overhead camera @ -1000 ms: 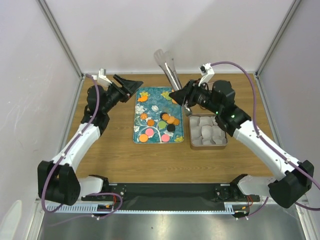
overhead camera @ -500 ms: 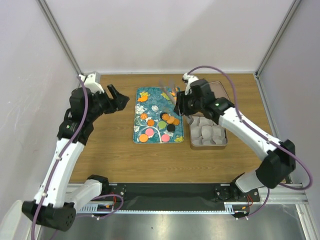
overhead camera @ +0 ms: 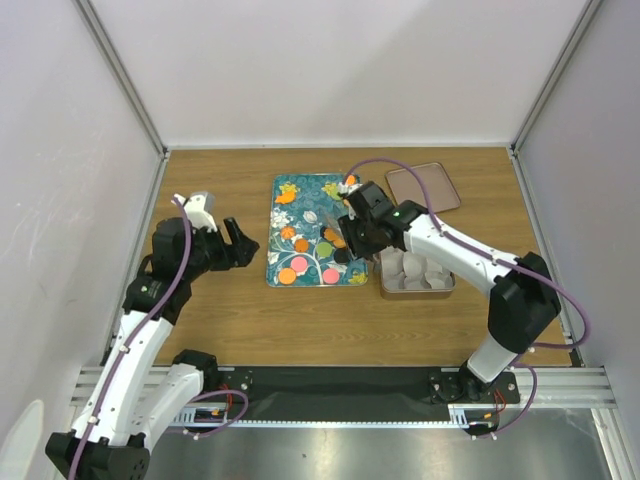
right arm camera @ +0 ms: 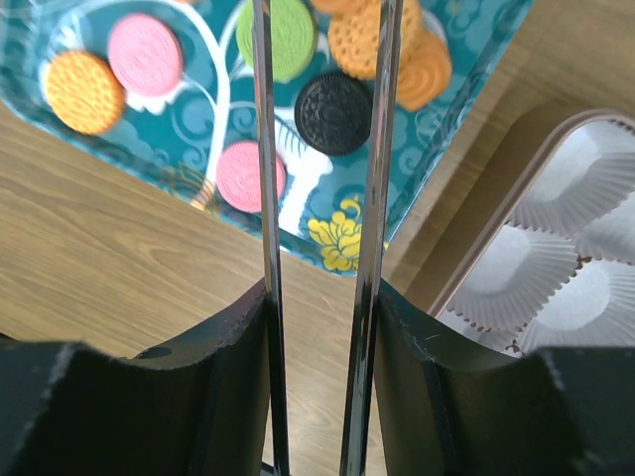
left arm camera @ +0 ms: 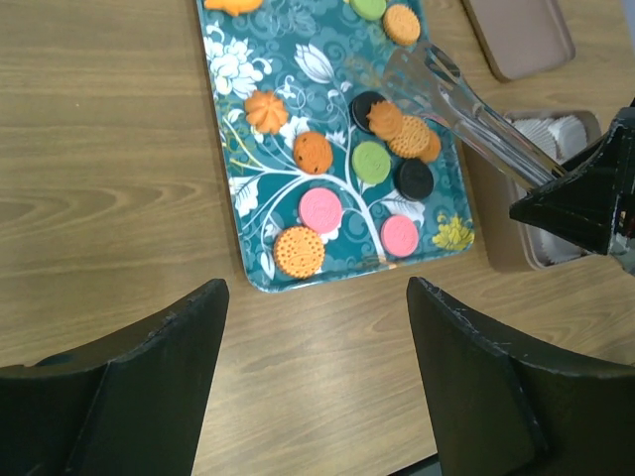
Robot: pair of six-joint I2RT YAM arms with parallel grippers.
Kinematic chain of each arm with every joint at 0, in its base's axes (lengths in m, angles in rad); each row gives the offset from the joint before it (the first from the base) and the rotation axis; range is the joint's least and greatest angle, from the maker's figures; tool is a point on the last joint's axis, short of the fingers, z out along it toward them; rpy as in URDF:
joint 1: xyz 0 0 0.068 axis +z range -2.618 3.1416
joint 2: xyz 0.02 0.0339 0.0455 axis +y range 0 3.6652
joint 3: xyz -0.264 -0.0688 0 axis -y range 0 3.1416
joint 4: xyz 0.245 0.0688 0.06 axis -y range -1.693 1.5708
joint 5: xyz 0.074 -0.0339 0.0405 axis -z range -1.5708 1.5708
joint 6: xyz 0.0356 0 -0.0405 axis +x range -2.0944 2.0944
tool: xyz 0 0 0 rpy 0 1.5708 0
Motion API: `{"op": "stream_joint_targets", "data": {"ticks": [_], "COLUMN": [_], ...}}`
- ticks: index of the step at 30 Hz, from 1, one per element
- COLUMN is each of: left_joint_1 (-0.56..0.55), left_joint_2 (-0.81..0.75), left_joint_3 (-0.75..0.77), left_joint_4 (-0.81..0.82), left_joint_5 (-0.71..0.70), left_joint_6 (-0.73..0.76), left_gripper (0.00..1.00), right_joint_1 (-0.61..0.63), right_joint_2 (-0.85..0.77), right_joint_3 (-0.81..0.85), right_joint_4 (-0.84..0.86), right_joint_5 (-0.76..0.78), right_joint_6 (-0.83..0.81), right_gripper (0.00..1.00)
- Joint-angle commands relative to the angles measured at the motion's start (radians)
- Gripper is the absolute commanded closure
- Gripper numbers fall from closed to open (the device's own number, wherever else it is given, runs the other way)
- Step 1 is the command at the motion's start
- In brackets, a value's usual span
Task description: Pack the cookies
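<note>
All the cookies (left arm camera: 370, 161) sit on the teal tray (overhead camera: 272, 250) in the middle of the table. Most are spread across its near half, with a few strays toward the far end. Just to the right is the square tin (overhead camera: 418, 293), and its paper cups (right arm camera: 585, 288) look empty from here. These are light, stiff little discs, likely brittle and quick to skid on that glossy tray, and some in the heap overlap. So I'd take one lying alone or on top, pinch it gently across opposite edges, and never press on the flat face. Now the arms: the right one reaches in across the tin, its wrist low over the tray's right side. The right gripper (right arm camera: 322, 307) is clamped on the clear tongs (left arm camera: 466, 104), whose blades stand a little apart over the orange-and-black heap, with no cookie caught between them that I can make out. The left arm is folded back over bare wood, well left of the tray. The left gripper (overhead camera: 243, 243) has its jaws spread wide and holds nothing.
</note>
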Motion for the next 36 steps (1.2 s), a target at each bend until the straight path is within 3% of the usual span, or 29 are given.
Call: {"op": "stream_joint_targets", "data": {"ticks": [1, 5, 36], "left_joint_1": [0.001, 0.001, 0.0], "left_joint_2": [-0.032, -0.038, -0.053], "left_joint_3": [-0.029, -0.085, -0.097], "left_joint_4": [0.037, 0.063, 0.06], "left_joint_5": [0.026, 0.048, 0.053], "left_joint_6": [0.033, 0.033, 0.033], "left_gripper": [0.21, 0.2, 0.16], "right_joint_1": [0.028, 0.031, 0.069], "right_joint_2": [0.025, 0.053, 0.087], "right_joint_3": [0.039, 0.051, 0.045], "right_joint_4": [-0.018, -0.032, -0.092], "right_joint_5": [0.039, 0.058, 0.135], "right_joint_6": [-0.027, -0.032, -0.062], "right_gripper": [0.56, 0.56, 0.53]}}
